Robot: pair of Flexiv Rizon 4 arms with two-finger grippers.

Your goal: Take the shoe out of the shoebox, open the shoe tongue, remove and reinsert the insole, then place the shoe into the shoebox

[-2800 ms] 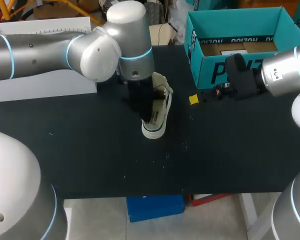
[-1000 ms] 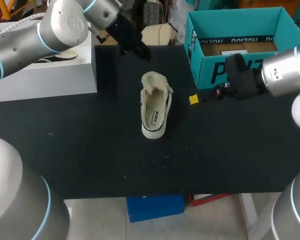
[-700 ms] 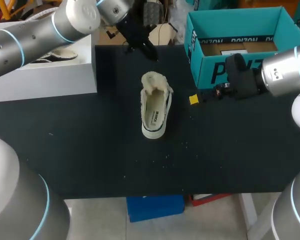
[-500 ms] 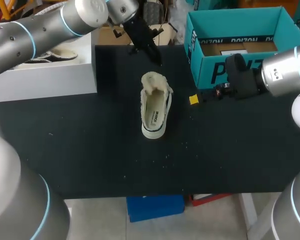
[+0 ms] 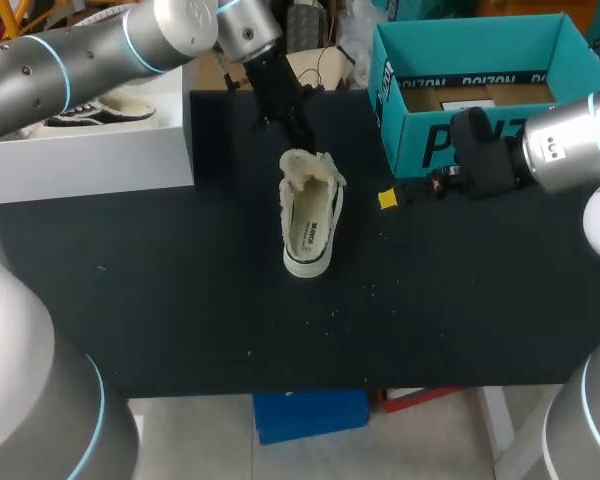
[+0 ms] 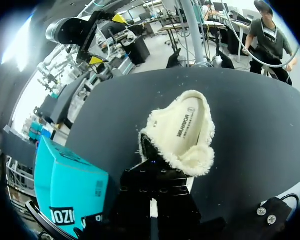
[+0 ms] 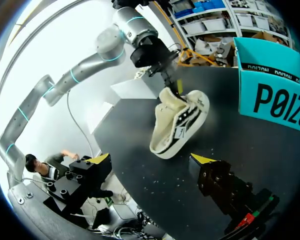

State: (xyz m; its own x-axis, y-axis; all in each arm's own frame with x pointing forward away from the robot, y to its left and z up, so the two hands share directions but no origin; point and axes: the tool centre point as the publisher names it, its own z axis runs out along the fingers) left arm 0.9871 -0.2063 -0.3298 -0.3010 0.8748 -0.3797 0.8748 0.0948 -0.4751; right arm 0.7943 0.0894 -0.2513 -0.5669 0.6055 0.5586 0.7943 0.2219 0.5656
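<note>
A white low shoe (image 5: 308, 215) with cream fleece lining lies on the black table (image 5: 180, 300), its open top facing up. My left gripper (image 5: 298, 135) is shut, with its dark fingers down at the fleece edge at the shoe's far end. In the left wrist view the shoe (image 6: 182, 131) lies just ahead of the shut gripper (image 6: 151, 186). My right gripper (image 7: 150, 159) stands open and holds nothing, short of the shoe (image 7: 180, 122), to the shoe's right in the head view (image 5: 400, 193). The teal shoebox (image 5: 410, 125) stands open at the back right.
A white box (image 5: 90, 160) at the back left holds a second dark-and-cream shoe (image 5: 90, 105). The teal box's wall (image 7: 275, 95) is close beside my right gripper. Small white crumbs dot the table in front of the shoe.
My left gripper has swung from beside the white box to the right, to the shoe's far end. The shoe and my right arm have not moved.
</note>
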